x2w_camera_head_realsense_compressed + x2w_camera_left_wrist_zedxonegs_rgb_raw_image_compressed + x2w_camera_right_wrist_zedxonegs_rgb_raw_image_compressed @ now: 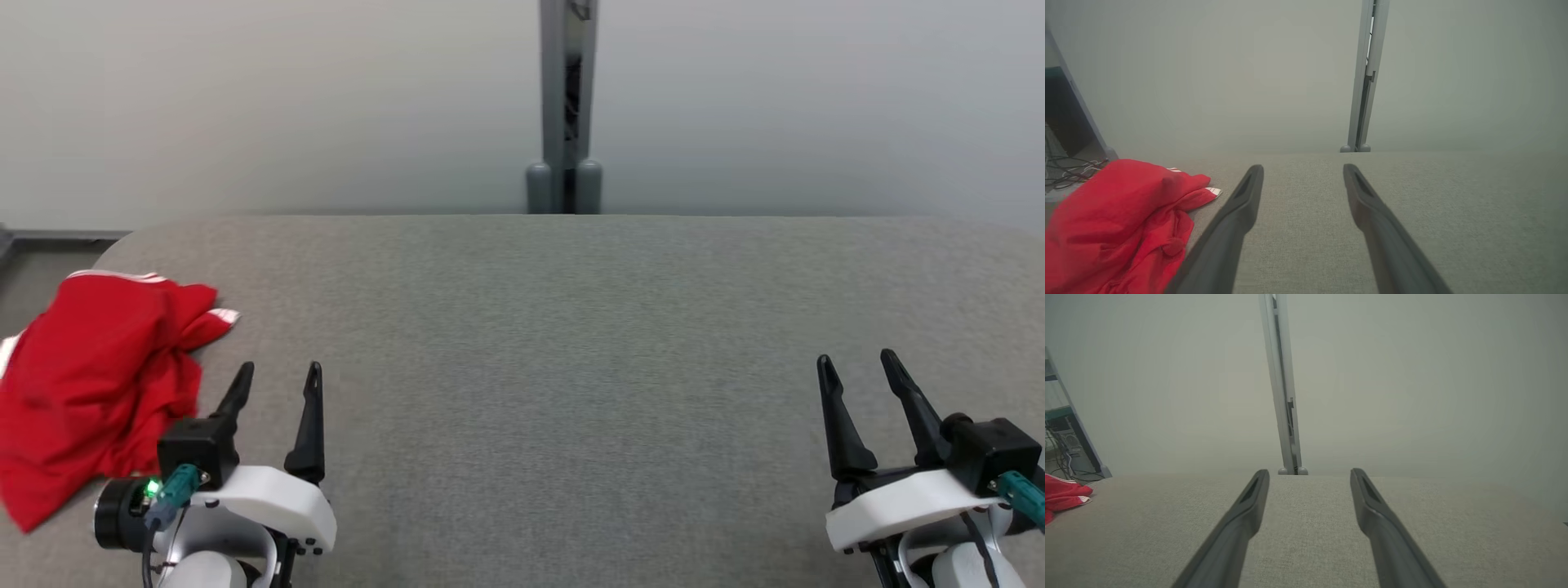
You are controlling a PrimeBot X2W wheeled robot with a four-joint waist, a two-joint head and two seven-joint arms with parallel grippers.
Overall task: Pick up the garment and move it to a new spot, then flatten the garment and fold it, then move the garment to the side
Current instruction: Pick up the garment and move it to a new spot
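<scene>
Garment [94, 384] is crumpled at the table's [571, 343] far left edge, red with white stripes, partly over the side. Left gripper [277, 376] sits just right of it, jaws spread, holding nothing, not touching the cloth. Right gripper [857, 363] at lower right, jaws also apart and empty, well away from it. Grey post [566, 106] behind the table.

Dark-fingered right gripper [1309, 473], jaws wide apart and empty, over grey woven fabric worktop [1310, 539]. Far left: crumpled red cloth garment with white trim [1063, 495]. Behind: grey metal upright post [1284, 396].
</scene>
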